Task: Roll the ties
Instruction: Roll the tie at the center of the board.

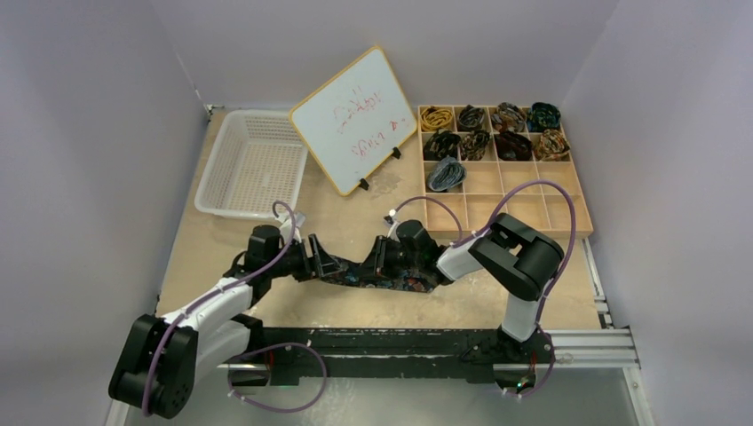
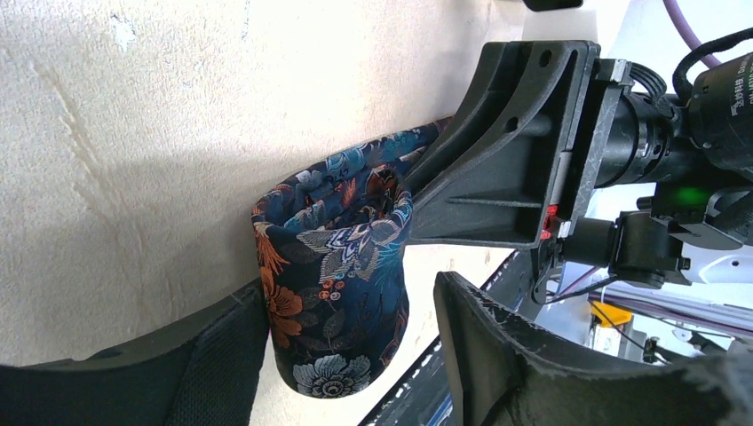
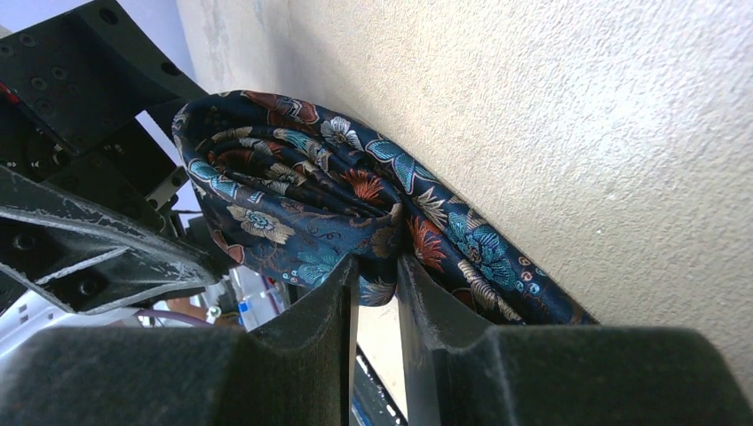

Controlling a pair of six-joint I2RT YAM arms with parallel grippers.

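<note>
One navy floral tie (image 1: 417, 282) lies along the near part of the table between my two grippers, partly folded into a loose loop. In the right wrist view my right gripper (image 3: 377, 273) is shut on a fold of this tie (image 3: 293, 186), and the coil bulges just beyond the fingertips. From the left wrist camera, the looped end of the tie (image 2: 333, 266) sits between the spread fingers of my left gripper (image 2: 351, 306). It rests against one finger (image 2: 213, 355), with a gap to the other. From above, the left gripper (image 1: 318, 260) and right gripper (image 1: 384, 257) face each other closely.
A wooden compartment tray (image 1: 502, 191) at the back right holds several rolled ties, among them a grey-blue coil (image 1: 447, 174). A white plastic basket (image 1: 253, 164) stands at the back left. A small whiteboard (image 1: 355, 120) leans between them. The black rail (image 1: 400, 342) runs along the near edge.
</note>
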